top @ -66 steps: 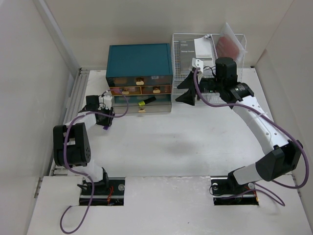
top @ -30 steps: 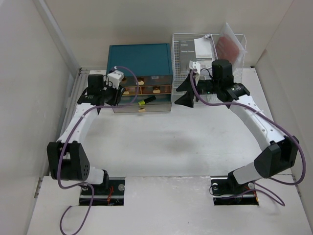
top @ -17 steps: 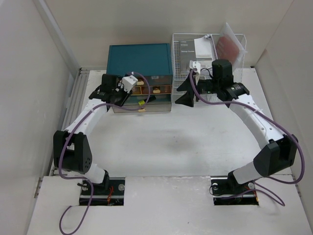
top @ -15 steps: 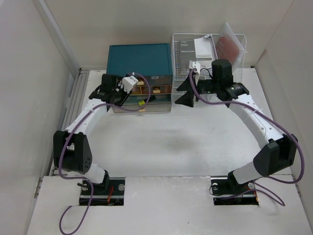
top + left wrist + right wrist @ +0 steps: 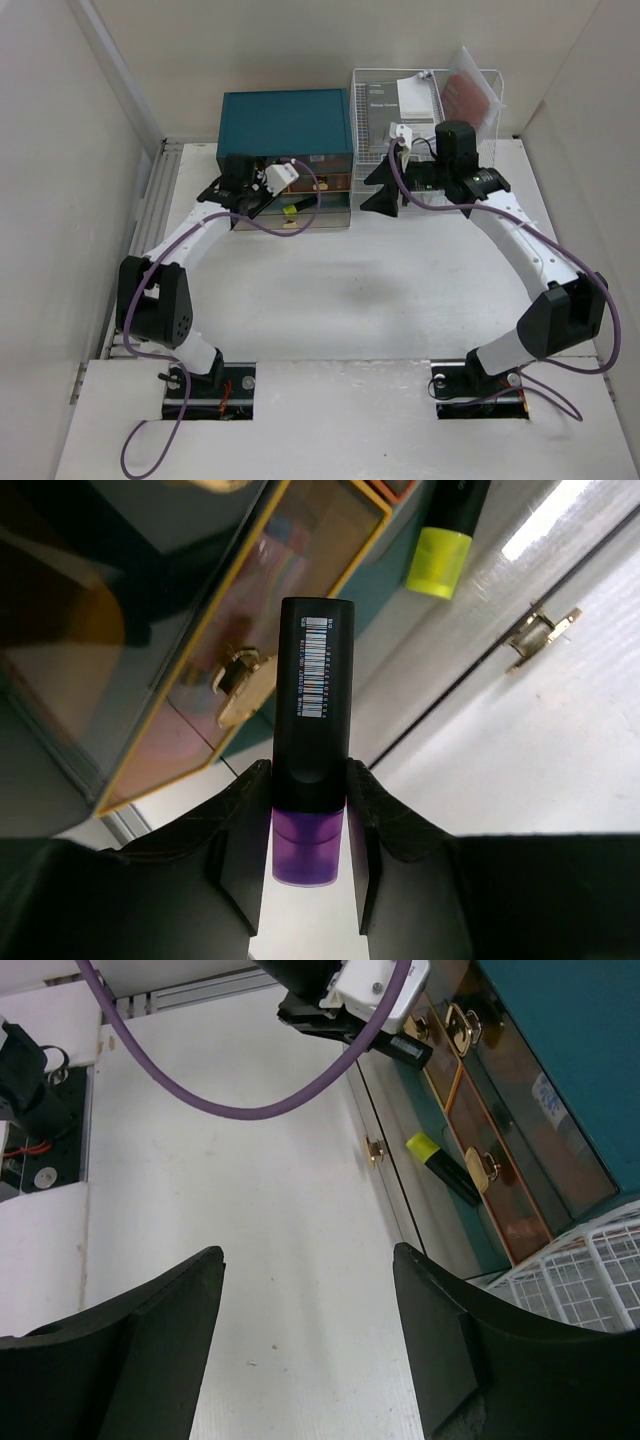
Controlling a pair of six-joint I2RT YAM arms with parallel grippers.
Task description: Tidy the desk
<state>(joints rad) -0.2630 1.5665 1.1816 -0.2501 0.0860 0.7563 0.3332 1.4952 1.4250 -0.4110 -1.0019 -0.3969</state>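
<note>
On the white desk (image 5: 340, 290), my left gripper (image 5: 310, 772) is shut on a purple highlighter (image 5: 313, 720) with a black cap, which points at the front of the teal drawer chest (image 5: 285, 120). In the top view that gripper (image 5: 240, 190) sits at the chest's lower left drawers. The clear bottom drawer (image 5: 375, 1148) stands pulled out with a yellow highlighter (image 5: 292, 210) lying in it. My right gripper (image 5: 378, 187) hangs open and empty just right of the chest, above bare desk (image 5: 250, 1260).
A white wire rack (image 5: 425, 70) with papers and a red item stands at the back right, close behind my right wrist. Pale walls close in both sides. Gold handles (image 5: 240, 675) stick out from the drawers.
My left arm has moved up and a little to the right by the chest front, carrying the purple highlighter. The right gripper has barely moved.
</note>
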